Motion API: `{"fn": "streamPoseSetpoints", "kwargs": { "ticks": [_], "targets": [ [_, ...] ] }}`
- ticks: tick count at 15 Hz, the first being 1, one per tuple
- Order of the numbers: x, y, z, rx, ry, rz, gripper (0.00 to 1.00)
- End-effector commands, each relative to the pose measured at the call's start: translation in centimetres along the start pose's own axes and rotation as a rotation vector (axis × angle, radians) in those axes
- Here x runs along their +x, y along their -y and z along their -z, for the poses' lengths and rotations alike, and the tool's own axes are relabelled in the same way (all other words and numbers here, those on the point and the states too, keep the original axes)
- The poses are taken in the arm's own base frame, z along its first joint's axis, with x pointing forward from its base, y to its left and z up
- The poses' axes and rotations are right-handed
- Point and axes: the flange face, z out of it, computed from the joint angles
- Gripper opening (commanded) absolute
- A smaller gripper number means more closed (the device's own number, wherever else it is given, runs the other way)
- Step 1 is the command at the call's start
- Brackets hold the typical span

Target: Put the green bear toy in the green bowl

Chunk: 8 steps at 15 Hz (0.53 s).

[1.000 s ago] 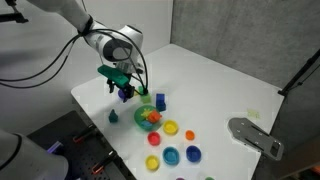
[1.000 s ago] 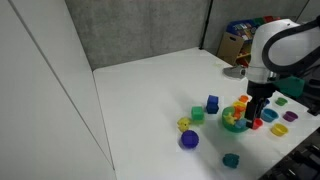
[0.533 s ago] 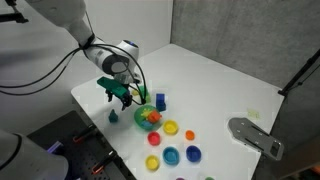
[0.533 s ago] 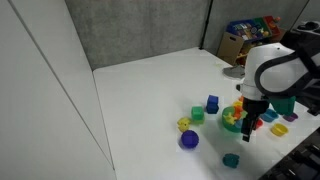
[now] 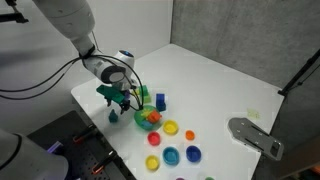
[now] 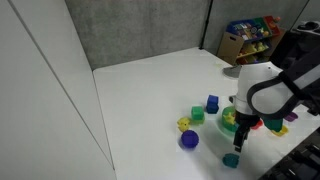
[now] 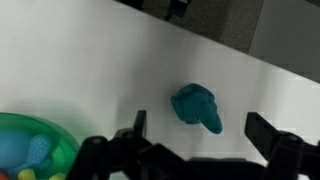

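The green bear toy (image 7: 196,106) is a small dark teal figure lying on the white table, between and just ahead of my fingers in the wrist view. It also shows in both exterior views (image 5: 113,117) (image 6: 231,160), near the table's edge. My gripper (image 7: 200,130) is open and empty, hovering just above the bear (image 5: 117,97) (image 6: 238,142). The green bowl (image 5: 143,112) stands beside the bear and holds several coloured pieces. Its rim shows at the lower left of the wrist view (image 7: 55,132), and my arm partly hides it in an exterior view (image 6: 228,120).
Small yellow, red and blue bowls (image 5: 171,127) lie beyond the green bowl. A blue-and-green piece (image 5: 160,100), a light-green block (image 6: 198,115), a yellow piece (image 6: 184,124) and a purple ball (image 6: 189,140) sit nearby. The table edge runs close to the bear. A grey plate (image 5: 255,135) lies far off.
My gripper has come almost straight down over the bear. The bear and bowl have not moved.
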Motion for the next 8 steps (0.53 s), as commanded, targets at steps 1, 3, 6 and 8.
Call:
{"fn": "streamPoseSetpoints", "kwargs": {
  "ticks": [1, 3, 6, 8],
  "targets": [
    [0.8, 0.6, -2.0, -0.003, 0.005, 0.021, 1.0],
    [0.9, 0.8, -3.2, -0.003, 0.013, 0.029, 1.0],
    [1.0, 0.9, -4.9, -0.007, 0.022, 0.042, 1.0],
    [1.1, 1.0, -5.8, -0.017, 0.022, 0.057, 1.0]
  ]
}}
